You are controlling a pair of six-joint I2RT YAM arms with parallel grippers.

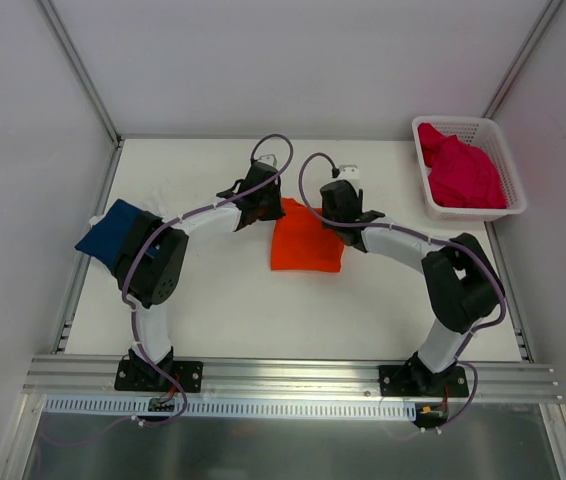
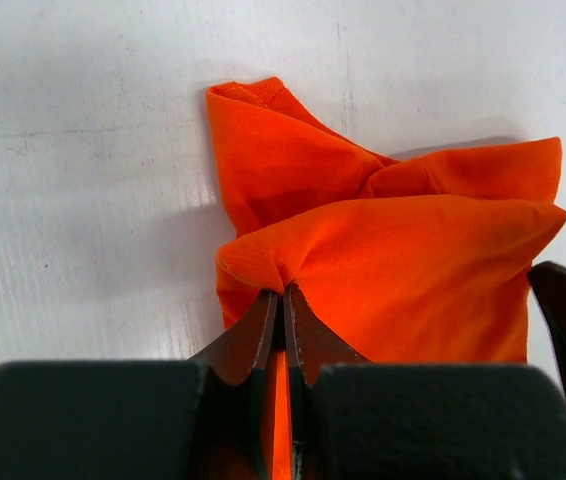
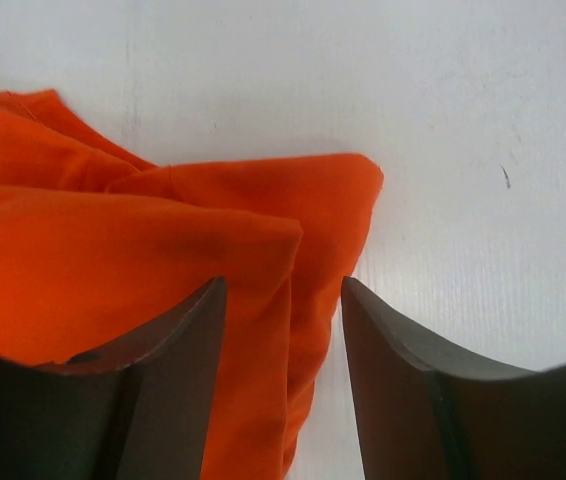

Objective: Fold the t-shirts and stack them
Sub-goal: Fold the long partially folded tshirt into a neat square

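The left gripper [image 2: 283,305] is clenched on a pinched fold of the orange t-shirt [image 2: 403,250], which spreads ahead of it on the table [image 2: 83,150], while the right gripper [image 3: 283,300] beside it stands unclenched, jaws astride the shirt's other edge.

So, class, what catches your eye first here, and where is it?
The orange t-shirt mid-table, its edge pinched by the left gripper, the right gripper open astride it. Then the magenta t-shirt heaped in the white basket, far right, and the navy t-shirt at the left edge.
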